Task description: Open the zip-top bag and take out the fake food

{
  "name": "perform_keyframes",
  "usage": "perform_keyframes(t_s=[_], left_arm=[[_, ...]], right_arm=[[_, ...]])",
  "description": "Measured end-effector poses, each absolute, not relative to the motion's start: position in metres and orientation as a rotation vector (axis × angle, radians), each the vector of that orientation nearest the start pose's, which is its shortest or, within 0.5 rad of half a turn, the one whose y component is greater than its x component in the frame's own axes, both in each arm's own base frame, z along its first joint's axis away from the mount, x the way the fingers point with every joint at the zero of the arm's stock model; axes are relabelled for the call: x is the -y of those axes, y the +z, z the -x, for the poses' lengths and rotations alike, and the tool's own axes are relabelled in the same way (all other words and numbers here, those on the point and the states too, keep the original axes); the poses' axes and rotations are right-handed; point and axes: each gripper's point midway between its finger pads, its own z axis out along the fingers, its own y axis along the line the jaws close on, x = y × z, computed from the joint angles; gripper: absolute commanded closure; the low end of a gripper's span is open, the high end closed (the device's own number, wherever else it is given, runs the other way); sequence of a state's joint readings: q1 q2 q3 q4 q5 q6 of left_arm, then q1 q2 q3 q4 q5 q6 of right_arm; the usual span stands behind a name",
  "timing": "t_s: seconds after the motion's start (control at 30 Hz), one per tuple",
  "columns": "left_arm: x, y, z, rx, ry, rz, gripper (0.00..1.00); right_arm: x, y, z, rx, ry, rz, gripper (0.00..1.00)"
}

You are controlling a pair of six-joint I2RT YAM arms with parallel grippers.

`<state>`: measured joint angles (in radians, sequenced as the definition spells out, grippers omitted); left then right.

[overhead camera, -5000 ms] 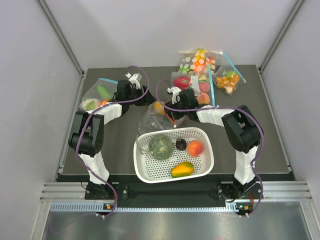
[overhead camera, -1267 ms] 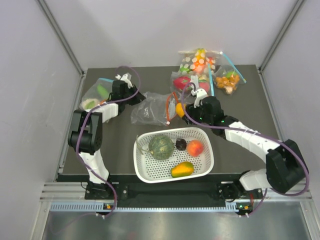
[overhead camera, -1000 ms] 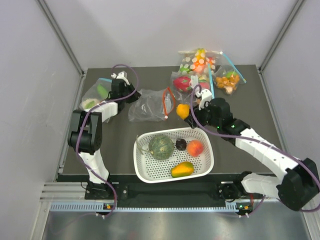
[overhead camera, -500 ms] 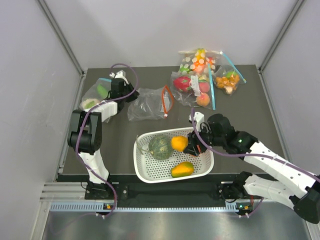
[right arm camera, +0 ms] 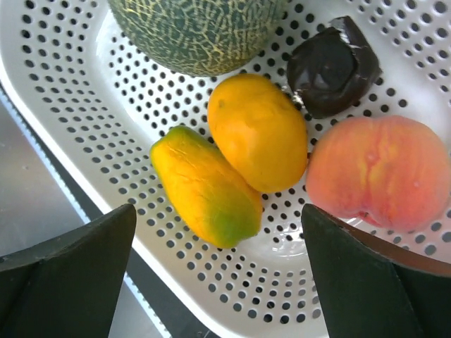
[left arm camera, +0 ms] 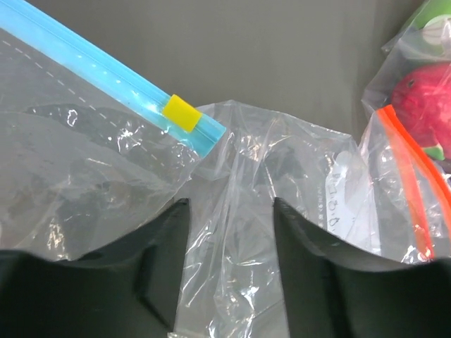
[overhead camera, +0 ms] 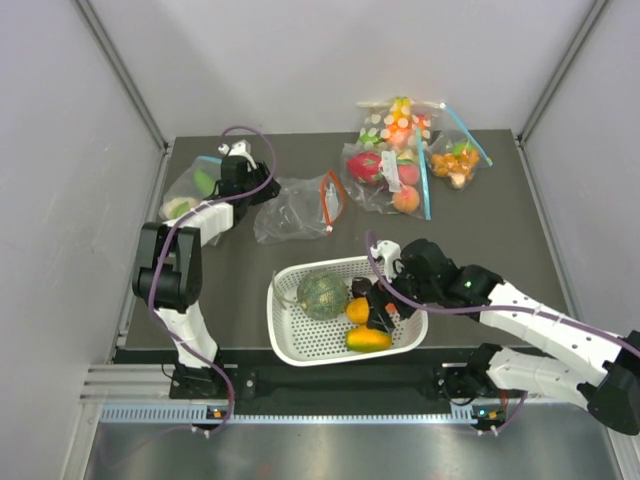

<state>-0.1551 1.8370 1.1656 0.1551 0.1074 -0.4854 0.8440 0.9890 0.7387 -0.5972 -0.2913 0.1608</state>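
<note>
The right gripper hangs empty, jaws wide apart, over the white perforated basket, which holds the melon, small orange, mango, peach and dark piece. The left gripper, fingers apart, hovers above the left end of the zip-top bag. The bag lies flat mid-table, long axis left-right, its red-orange mouth pointing right. The tabletop is dark, with pale walls on three sides.

Five fake food pieces in one basket, one red-zipped bag.
</note>
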Motion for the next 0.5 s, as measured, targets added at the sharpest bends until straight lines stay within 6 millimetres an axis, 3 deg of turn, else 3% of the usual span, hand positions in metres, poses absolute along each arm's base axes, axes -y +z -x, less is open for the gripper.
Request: perform_keyframes(t_s=[0.2,0.33,0.5], left_arm=[[0.117,0.112,-0.499,-2.112,-0.476,0.244,0.1],[0.119,0.125,-0.496,-2.093,-0.458,0.2,0.04],[0.122,0.154,-0.488,-2.05,-0.397,0.154,0.03]], right_arm=[[-0.22,0.122,-0.141,-2.349,0.683,0.905,0.0],[-0.211,0.135,-0.157,-2.298,0.591,0.81,0.0],[-0.201,0.174,-0.192,-2.146,0.477,0.646,0.0]])
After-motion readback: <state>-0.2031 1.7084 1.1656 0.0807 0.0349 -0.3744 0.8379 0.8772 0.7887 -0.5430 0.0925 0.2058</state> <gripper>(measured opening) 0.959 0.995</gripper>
